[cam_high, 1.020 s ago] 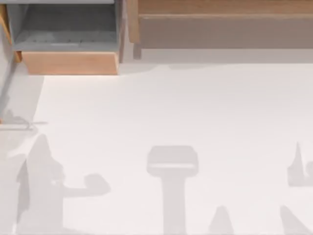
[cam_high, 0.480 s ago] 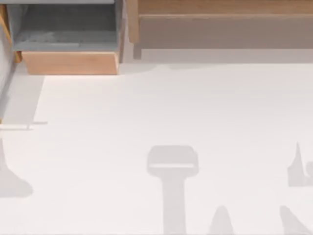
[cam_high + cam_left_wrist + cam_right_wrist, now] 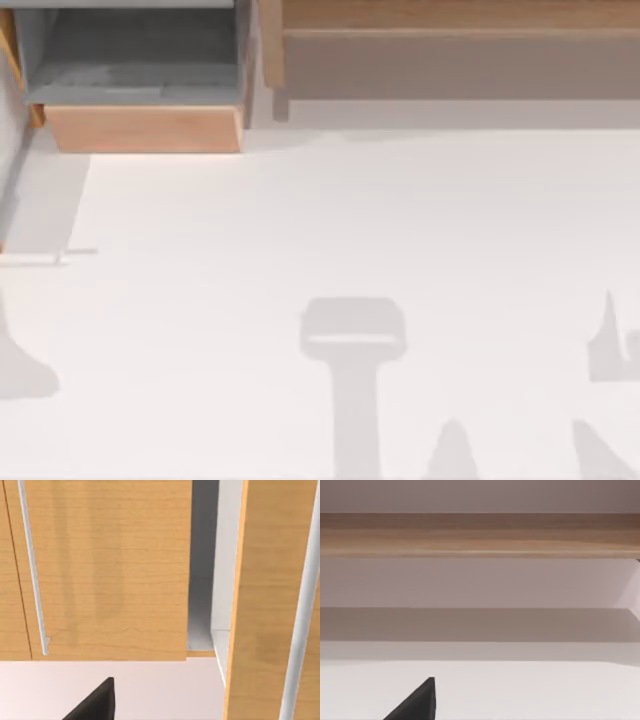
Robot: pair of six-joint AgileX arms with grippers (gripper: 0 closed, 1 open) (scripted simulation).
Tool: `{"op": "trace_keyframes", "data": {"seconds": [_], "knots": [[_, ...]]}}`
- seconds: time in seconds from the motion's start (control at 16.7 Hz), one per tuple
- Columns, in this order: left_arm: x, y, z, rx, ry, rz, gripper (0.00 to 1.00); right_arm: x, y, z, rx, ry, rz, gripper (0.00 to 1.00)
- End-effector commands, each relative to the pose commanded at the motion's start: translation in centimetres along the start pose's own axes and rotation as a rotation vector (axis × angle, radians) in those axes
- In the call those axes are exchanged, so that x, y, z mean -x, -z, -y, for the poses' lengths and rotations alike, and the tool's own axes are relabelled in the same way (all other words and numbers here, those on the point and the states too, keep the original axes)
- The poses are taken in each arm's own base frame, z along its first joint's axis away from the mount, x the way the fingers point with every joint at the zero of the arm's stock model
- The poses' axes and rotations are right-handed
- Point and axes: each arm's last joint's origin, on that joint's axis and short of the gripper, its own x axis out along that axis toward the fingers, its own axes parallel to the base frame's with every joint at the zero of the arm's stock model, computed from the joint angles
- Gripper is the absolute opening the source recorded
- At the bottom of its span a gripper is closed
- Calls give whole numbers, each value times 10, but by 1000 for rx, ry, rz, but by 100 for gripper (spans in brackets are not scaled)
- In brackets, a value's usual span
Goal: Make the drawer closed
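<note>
so the jaws' state can't be told for either arm: each wrist view catches just one dark fingertip, left point(image 3: 97, 702) and right point(image 3: 417, 702), low over the white bench point(image 3: 350, 250). at the bench's far left, the drawer point(image 3: 142, 128) stands pulled open beside the long wooden shelf point(image 3: 450, 50).

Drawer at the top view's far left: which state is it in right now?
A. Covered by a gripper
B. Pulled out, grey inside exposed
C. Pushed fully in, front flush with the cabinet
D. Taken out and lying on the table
B: in the top view the drawer stands with its tan front panel forward of the cabinet, and its grey walls and floor lie open behind the panel.
</note>
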Motion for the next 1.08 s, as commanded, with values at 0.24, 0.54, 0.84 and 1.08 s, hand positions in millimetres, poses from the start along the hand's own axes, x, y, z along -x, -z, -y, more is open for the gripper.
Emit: {"op": "trace_keyframes", "data": {"seconds": [0.24, 0.54, 0.84, 1.08], "knots": [[-19, 1, 0, -1, 0, 0, 100, 0, 0, 0, 0, 0, 0, 100], [-20, 1, 0, -1, 0, 0, 92, 0, 0, 0, 0, 0, 0, 100], [-20, 1, 0, -1, 0, 0, 55, 0, 0, 0, 0, 0, 0, 100], [-20, 1, 0, -1, 0, 0, 25, 0, 0, 0, 0, 0, 0, 100]]}}
